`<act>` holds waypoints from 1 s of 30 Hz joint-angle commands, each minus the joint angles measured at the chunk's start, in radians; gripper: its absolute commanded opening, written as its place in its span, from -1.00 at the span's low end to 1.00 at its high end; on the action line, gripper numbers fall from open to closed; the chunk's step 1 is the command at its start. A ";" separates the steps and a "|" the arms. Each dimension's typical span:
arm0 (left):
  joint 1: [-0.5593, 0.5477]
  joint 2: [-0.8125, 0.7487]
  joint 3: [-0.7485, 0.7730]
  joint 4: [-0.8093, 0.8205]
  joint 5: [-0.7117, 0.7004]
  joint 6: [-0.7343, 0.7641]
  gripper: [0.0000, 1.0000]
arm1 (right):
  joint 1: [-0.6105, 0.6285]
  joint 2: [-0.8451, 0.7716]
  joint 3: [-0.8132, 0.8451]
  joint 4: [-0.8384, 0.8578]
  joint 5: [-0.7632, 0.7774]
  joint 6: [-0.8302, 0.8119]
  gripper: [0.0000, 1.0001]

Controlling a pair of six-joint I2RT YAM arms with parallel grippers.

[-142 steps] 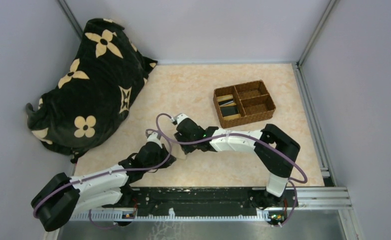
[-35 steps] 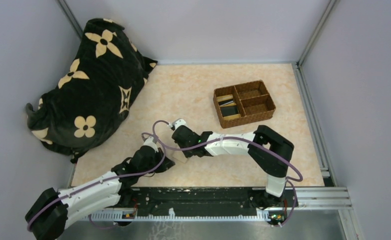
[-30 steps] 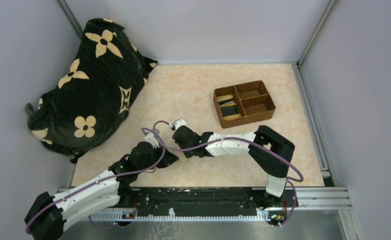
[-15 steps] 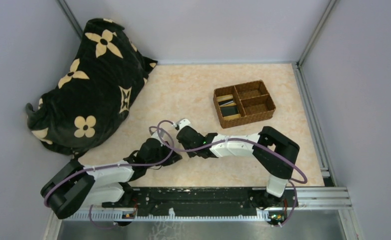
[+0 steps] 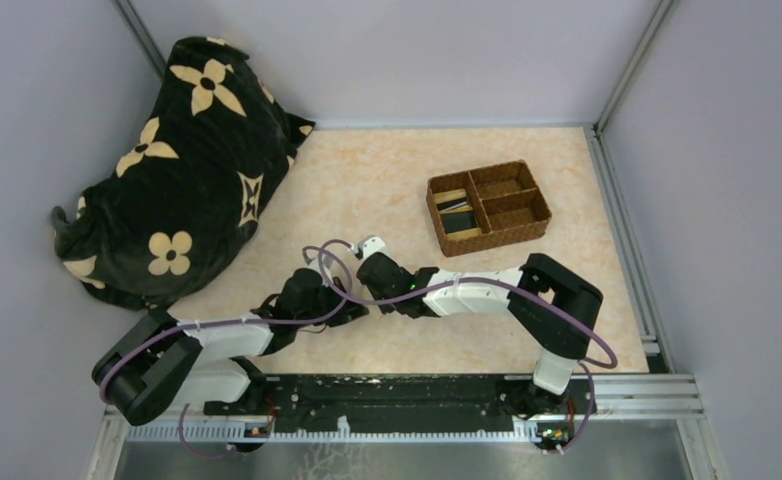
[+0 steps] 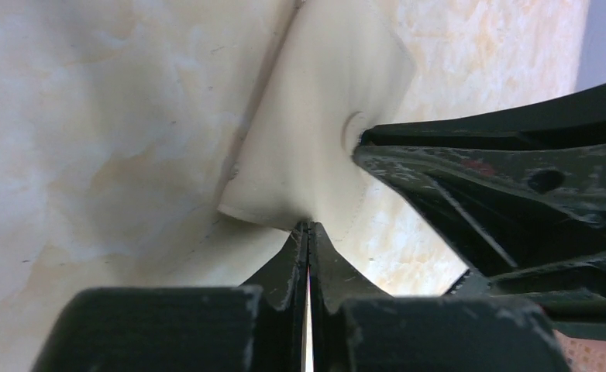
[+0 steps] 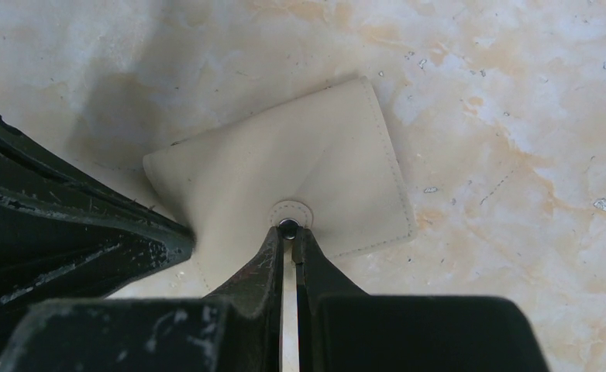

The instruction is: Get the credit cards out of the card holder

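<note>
My left fingers [image 6: 294, 257] were pinched shut on the near edge of the card holder [image 6: 327, 116], puckering it; my right fingers [image 7: 271, 252] were clamped just as narrowly on its snap tab [image 7: 290, 209], right at their tips; the holder lay closed on the counter [image 7: 517, 116] between both pairs; no credit cards showed. I judged the risk was a hard pull; the thin edge could slip free, or the holder could lift unopened.
</note>
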 commanded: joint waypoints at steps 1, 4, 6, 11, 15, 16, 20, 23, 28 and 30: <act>0.003 -0.030 0.030 0.082 0.060 -0.011 -0.93 | 0.021 0.022 -0.033 0.012 -0.089 0.025 -1.00; 0.007 -0.014 0.029 0.101 0.064 -0.017 -0.93 | 0.020 0.018 -0.036 0.011 -0.086 0.021 -1.00; 0.011 0.000 0.028 0.130 0.080 -0.023 -0.93 | 0.020 0.012 -0.038 0.013 -0.084 0.016 -1.00; 0.013 0.067 0.053 0.143 0.083 -0.015 -0.94 | 0.021 -0.011 -0.043 0.016 -0.089 0.006 -1.00; 0.020 0.163 0.058 0.162 0.044 0.010 -0.98 | 0.020 -0.021 -0.049 0.017 -0.085 0.001 -1.00; 0.026 0.196 0.056 0.170 0.027 0.009 -1.00 | 0.020 -0.022 -0.051 0.019 -0.084 0.001 -1.00; 0.104 0.338 0.020 0.293 0.080 -0.034 -1.00 | 0.021 -0.034 -0.074 0.035 -0.093 0.009 -1.00; 0.138 0.430 -0.024 0.442 0.142 -0.083 -1.00 | 0.020 -0.061 -0.110 0.062 -0.104 0.014 -1.00; 0.141 0.506 -0.025 0.499 0.168 -0.122 -1.00 | 0.021 -0.130 -0.147 0.082 -0.087 0.012 -1.00; 0.142 0.526 -0.027 0.512 0.167 -0.133 -1.00 | 0.020 -0.166 -0.172 0.108 -0.084 0.006 -1.00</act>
